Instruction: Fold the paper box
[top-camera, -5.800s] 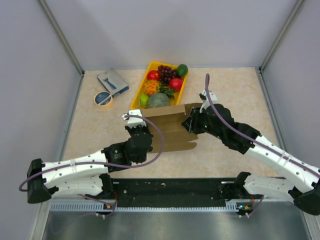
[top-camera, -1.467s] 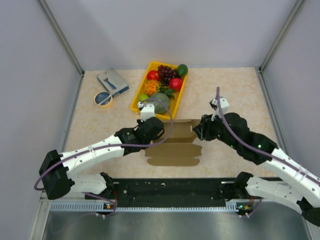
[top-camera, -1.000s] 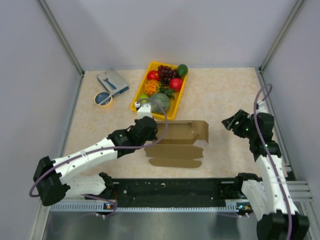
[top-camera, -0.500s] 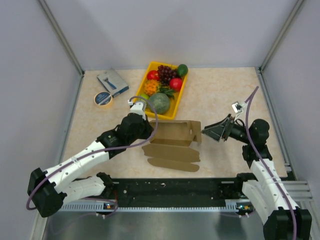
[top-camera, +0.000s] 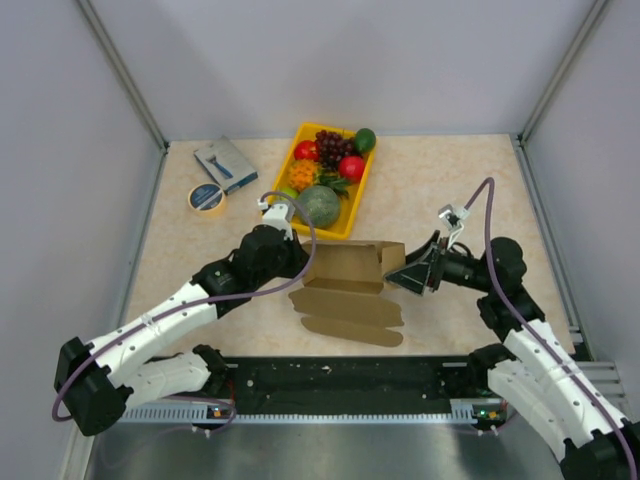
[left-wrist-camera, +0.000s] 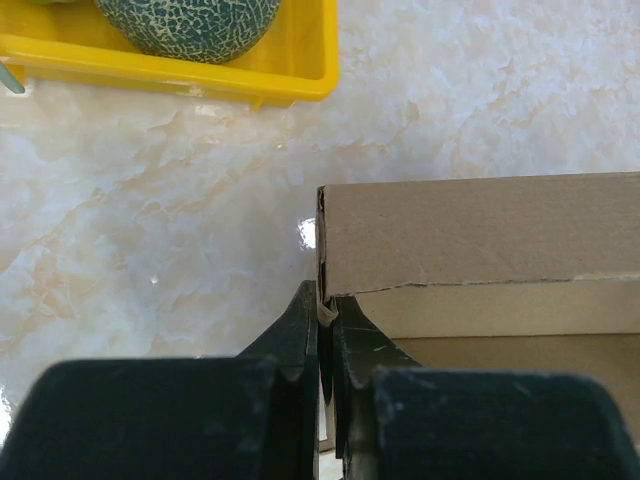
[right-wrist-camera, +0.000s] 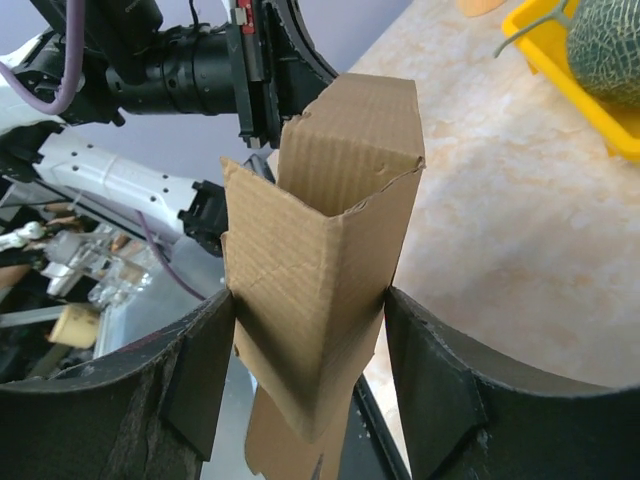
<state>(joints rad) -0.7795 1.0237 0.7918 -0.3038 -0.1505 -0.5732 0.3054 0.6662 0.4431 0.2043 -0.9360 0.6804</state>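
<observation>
The paper box (top-camera: 345, 268) is plain brown cardboard in front of the yellow tray. Its back part stands up as a hollow sleeve and its flaps (top-camera: 347, 312) stick out above the table towards me. My left gripper (top-camera: 298, 262) is shut on the sleeve's left wall edge; in the left wrist view the gripper (left-wrist-camera: 325, 312) pinches that edge of the box (left-wrist-camera: 480, 225). My right gripper (top-camera: 404, 277) is at the sleeve's right end. In the right wrist view the gripper (right-wrist-camera: 308, 300) has its jaws apart around the box's folded corner (right-wrist-camera: 320, 250), and the cardboard touches both fingers (right-wrist-camera: 205, 370).
The yellow tray (top-camera: 274, 192) of fruit stands just behind the box, with a green melon (top-camera: 320, 205) at its near end. A small blue-grey box (top-camera: 225, 163) and a tape roll (top-camera: 207, 197) lie at the back left. Grey walls enclose the table.
My right arm let go, swung out to the right, then came back and closed in on the box's right end. The left gripper kept its hold as the box shifted slightly.
</observation>
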